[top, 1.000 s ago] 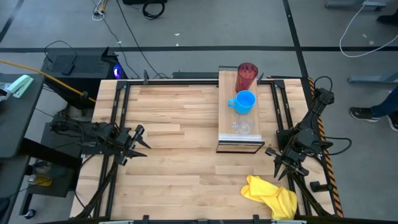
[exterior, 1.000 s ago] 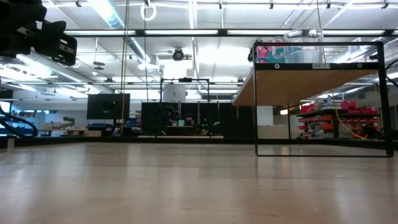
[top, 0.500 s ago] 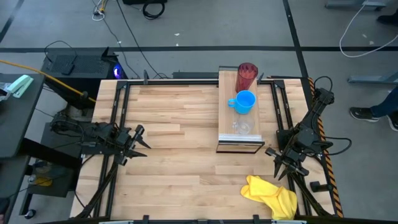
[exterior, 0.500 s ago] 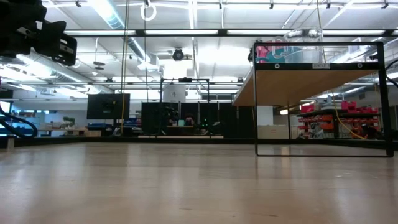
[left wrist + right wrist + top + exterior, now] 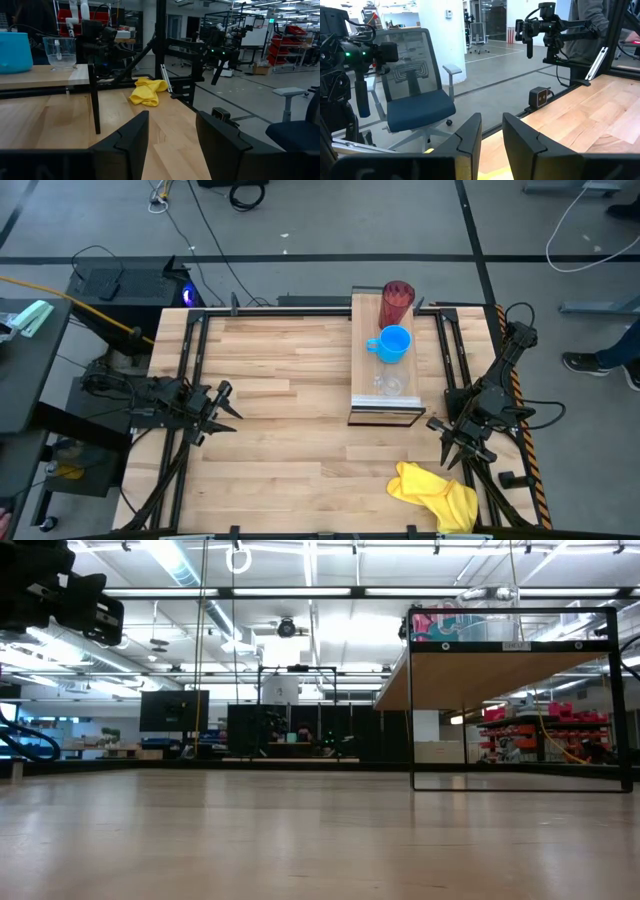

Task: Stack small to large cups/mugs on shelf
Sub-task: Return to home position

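The small clear plastic cup (image 5: 388, 385), bright blue mug (image 5: 393, 343) and dark red tumbler (image 5: 396, 298) run 6-to-12 o'clock along the light wooden shelf (image 5: 365, 320), 11 o'clock from the nearer right claw (image 5: 445, 442), open and empty like the left claw (image 5: 228, 402) at the surface's 9 o'clock side

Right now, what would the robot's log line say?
shelf: clear cup, blue mug, red tumbler in row | left end effector: open, left edge | right end effector: open, right edge
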